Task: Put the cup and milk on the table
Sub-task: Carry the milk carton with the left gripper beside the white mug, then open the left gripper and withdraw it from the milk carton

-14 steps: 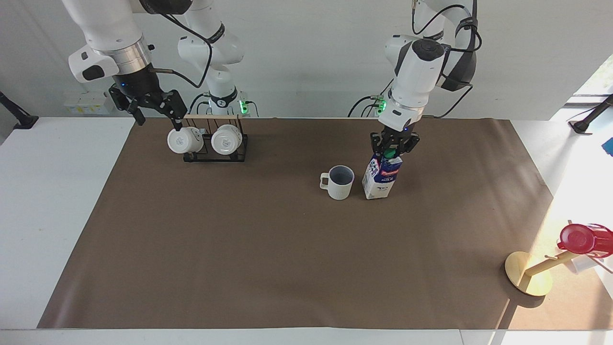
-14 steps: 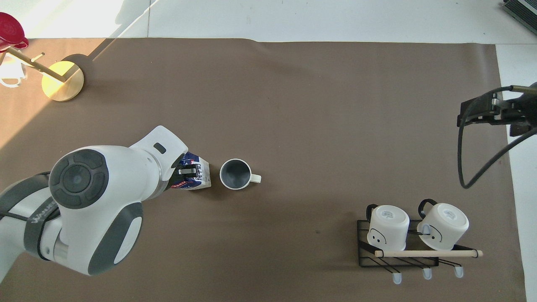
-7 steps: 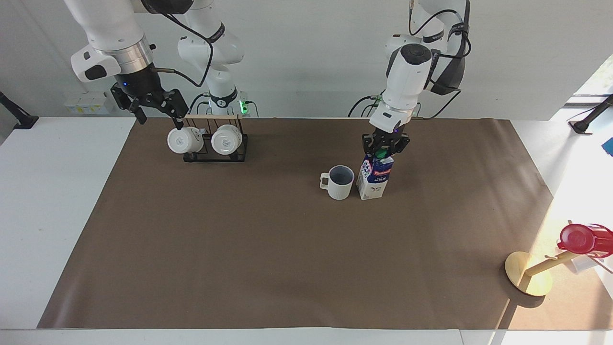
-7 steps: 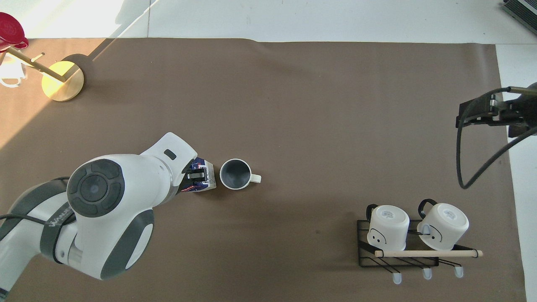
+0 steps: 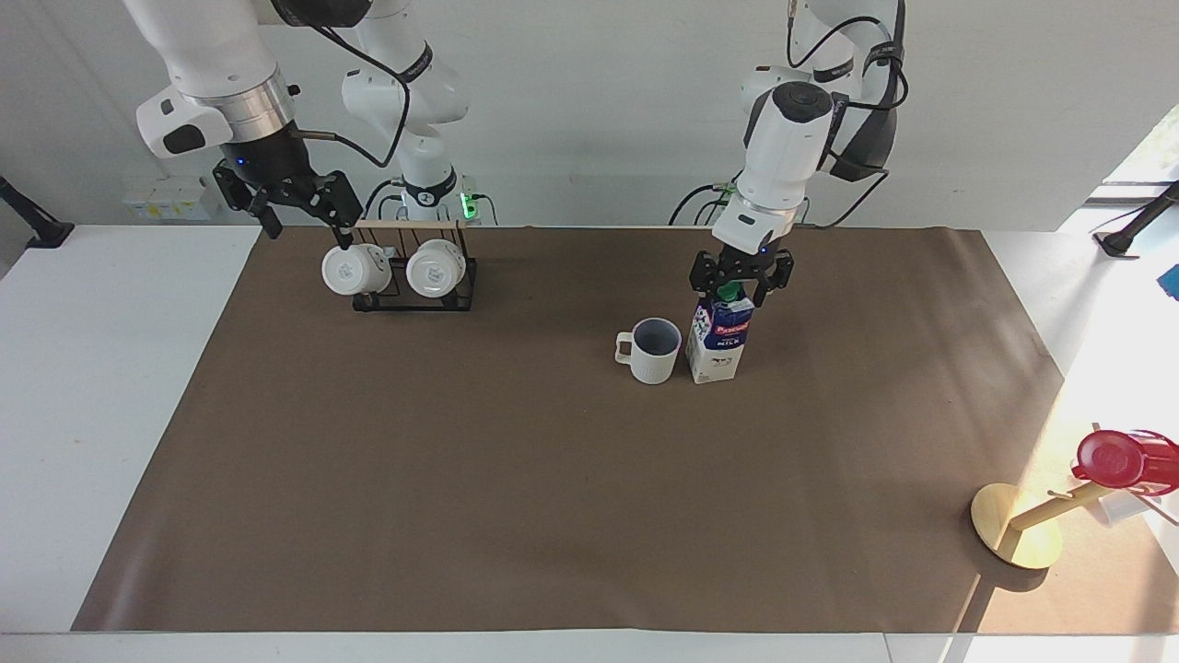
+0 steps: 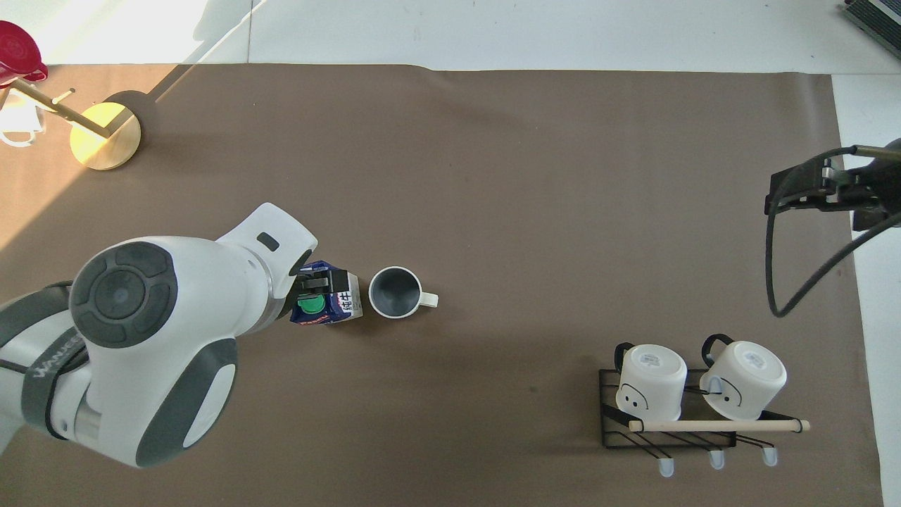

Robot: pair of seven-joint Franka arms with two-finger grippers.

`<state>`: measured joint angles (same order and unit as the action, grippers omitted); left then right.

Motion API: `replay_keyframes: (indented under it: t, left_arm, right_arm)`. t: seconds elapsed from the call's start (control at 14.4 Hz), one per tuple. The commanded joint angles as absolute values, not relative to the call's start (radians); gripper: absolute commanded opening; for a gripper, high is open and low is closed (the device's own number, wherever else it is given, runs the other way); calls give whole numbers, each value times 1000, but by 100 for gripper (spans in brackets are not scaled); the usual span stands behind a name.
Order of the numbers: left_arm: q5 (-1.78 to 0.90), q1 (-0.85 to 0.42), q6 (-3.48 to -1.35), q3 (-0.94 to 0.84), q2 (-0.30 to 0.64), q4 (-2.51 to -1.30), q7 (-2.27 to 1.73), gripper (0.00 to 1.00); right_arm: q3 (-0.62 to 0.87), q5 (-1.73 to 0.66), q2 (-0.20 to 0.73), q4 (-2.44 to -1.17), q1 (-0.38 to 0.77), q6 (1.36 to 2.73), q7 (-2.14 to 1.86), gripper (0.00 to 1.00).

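Brown paper, matte and smooth, covers most of the white bench (image 5: 110, 387). On it stand one cup (image 5: 652, 350) and one milk carton (image 5: 718, 343), both upright near the middle and just beside each other, the carton toward the left arm's end. The cup is a cream-white mug with a grey-blue inside and a squared loop handle that points toward the right arm's end. The milk carton is a tall gable-top box, white below and dark blue above, with a red band and a green screw cap.

The left claw (image 5: 741, 281) hangs right over the carton's cap with its fingers spread apart, gripping nothing. From overhead the left arm's white wrist hides part of the carton's top.

Toward the right arm's end, nearer the robots, a black wire rack (image 5: 414, 293) with a pale wooden rail carries two glossy white mugs (image 5: 351, 269) on their sides, bases outward. The right claw (image 5: 299, 207) waits in the air beyond that rack, farther from the robots, released and empty.

At the left arm's end, farther from the robots, stands one round brass-coloured base (image 5: 1011, 538) with a slanted wooden peg, a red mug hanging on it.
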<state>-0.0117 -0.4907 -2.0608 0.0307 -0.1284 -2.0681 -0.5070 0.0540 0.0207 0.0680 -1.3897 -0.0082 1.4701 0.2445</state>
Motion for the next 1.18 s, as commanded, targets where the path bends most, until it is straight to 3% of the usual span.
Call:
replay_keyframes:
  t: [0.0,0.76,1.11]
  left_arm:
    - [-11,-459,-1930,40,-127,-1976,-500,100]
    - [-11,-190,-1559,41,-127,-1671,-133,100]
    - [-14,-127,-1496,43,-130,-1646,-3,100]
  right_arm:
    - [60,3,48,-1416,-21,1480,225,100]
    - [60,3,48,-1416,-21,1480,225,100]
    - [60,3,48,-1416,-21,1480,225,100]
